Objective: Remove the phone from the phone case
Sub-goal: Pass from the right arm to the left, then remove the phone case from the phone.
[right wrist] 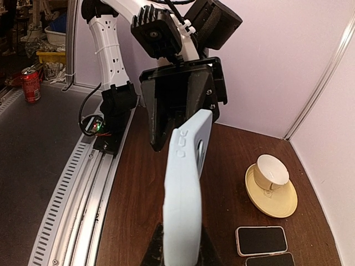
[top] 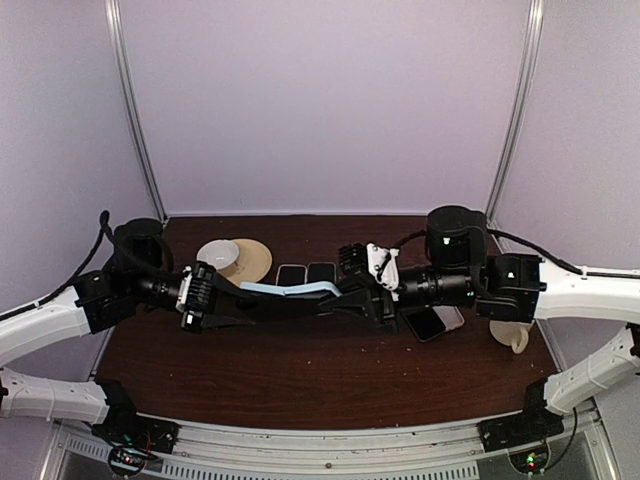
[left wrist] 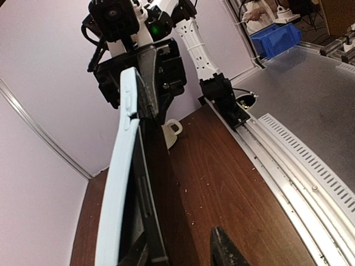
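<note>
A light blue phone case (top: 290, 290) with a black phone in it hangs above the table between my two grippers. In the left wrist view the case (left wrist: 113, 194) stands on edge and the black phone (left wrist: 148, 183) shows beside it, parted from the case along the near end. My left gripper (top: 238, 304) straddles that end with its jaws apart (left wrist: 177, 252); the right fingertip (left wrist: 224, 250) stands clear of the phone. My right gripper (top: 348, 296) is shut on the case's other end (right wrist: 186, 188), its fingers (right wrist: 157, 249) pressed on both faces.
Two dark phones (top: 306, 273) lie on the brown table (top: 300, 380) behind the case, also in the right wrist view (right wrist: 261, 240). A cup on a beige saucer (top: 235, 258) sits at the back left. More phones (top: 432, 322) and a beige cup (top: 512, 335) lie under the right arm.
</note>
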Controlling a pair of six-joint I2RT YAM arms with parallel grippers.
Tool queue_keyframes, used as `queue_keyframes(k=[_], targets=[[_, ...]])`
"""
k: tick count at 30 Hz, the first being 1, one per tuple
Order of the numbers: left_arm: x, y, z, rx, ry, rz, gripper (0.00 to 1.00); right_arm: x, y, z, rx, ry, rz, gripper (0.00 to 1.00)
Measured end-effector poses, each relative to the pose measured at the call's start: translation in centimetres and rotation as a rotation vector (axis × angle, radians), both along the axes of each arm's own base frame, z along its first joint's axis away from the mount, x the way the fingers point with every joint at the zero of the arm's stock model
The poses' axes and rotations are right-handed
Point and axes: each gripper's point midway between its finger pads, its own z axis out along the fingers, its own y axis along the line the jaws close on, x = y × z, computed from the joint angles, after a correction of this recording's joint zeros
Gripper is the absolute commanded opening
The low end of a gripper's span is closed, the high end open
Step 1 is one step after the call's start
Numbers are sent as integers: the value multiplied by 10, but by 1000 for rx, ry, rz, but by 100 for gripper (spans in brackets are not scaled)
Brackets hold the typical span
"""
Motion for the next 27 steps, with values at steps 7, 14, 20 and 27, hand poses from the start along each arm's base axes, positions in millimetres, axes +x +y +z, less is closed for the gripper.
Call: queue_keyframes(k=[7,14,20,27], targets=[[17,-2,1,-5,-41,88,12,7,6,0,13,3,-32,0],[24,-1,-2,9,23,145,0,9,7,-1,6,-58,-40,0],[30,-1,-1,7,-6,178,0,9,8,0,12,-31,-48,62],[42,2,-12,42,-81,235,0,2,6,12,50,19,-59,100]])
